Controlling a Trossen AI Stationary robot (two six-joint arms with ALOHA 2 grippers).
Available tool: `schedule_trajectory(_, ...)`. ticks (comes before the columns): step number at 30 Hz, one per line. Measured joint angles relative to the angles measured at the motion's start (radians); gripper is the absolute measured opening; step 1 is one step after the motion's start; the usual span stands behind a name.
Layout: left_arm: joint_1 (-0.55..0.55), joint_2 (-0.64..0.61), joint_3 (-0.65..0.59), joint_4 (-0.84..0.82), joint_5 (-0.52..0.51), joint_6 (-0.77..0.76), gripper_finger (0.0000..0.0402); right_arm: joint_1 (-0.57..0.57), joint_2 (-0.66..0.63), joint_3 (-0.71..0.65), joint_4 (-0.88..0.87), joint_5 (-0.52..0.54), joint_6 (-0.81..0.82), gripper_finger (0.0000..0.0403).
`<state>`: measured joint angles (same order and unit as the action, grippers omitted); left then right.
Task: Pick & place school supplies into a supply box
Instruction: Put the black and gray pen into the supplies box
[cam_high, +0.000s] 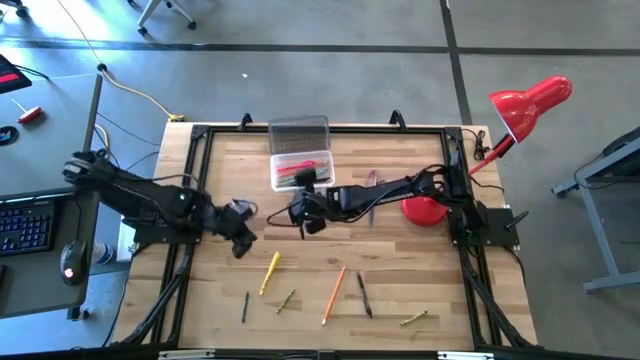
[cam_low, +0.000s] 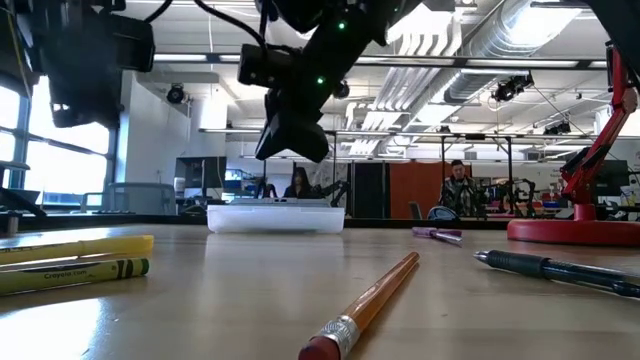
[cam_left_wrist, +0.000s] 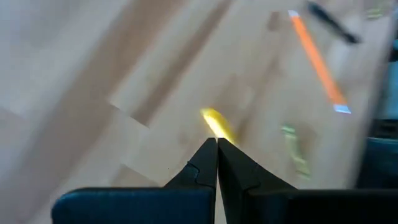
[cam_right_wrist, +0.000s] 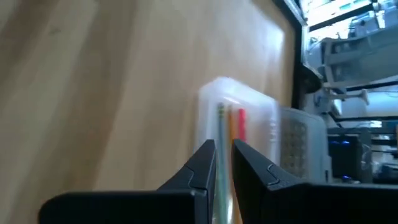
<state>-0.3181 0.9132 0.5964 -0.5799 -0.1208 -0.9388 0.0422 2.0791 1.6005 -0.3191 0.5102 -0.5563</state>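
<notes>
So a few supplies sit in the supply box, most lie on the bench; right hand grips nothing, left hand closed, empty.

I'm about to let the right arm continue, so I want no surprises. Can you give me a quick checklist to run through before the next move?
1. Supply box lid folded back: ok.
2. Right gripper over the box: not ok, it hangs just short of the box's near edge.
3. Right gripper carrying an item: no.
4. Room left in the box: cannot tell; a few supplies already lie inside.
5. Left gripper ready to pick: not ok, its fingers are shut and empty, with the yellow pencil just ahead.
6. Orange pencil unobstructed on the table: ok.
</notes>
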Motion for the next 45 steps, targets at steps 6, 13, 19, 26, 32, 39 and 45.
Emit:
schedule_trajectory(6, -0.082, 0.143, 0.000, 0.009, -0.234, -0.085, 0.0040, 0.050, -0.076, 0.000, -0.200, 0.050, 0.168, 0.0026)
schedule_trajectory(13, -0.082, 0.272, 0.000, 0.090, -0.206, -0.140, 0.0040, 0.018, -0.267, -0.093, -0.527, 0.041, 0.522, 0.0014)
schedule_trajectory(19, -0.082, 0.309, 0.000, 0.158, -0.201, -0.113, 0.0040, -0.045, -0.477, -0.408, -0.473, 0.035, 0.822, 0.0004)
schedule_trajectory(26, -0.081, 0.310, 0.000, 0.173, -0.208, -0.092, 0.0040, -0.004, -0.596, -0.674, -0.196, -0.175, 0.998, 0.0000)
schedule_trajectory(32, -0.081, 0.310, 0.000, 0.177, -0.249, -0.083, 0.0040, 0.189, -0.595, -0.712, -0.022, -0.250, 0.846, 0.0000)
schedule_trajectory(39, -0.081, 0.310, 0.000, 0.180, -0.283, -0.079, 0.0040, 0.376, -0.595, -0.711, 0.013, -0.221, 0.844, 0.0017)
schedule_trajectory(45, -0.081, 0.310, 0.000, 0.183, -0.292, -0.087, 0.0040, 0.426, -0.590, -0.711, 0.076, -0.277, 1.098, 0.0046)
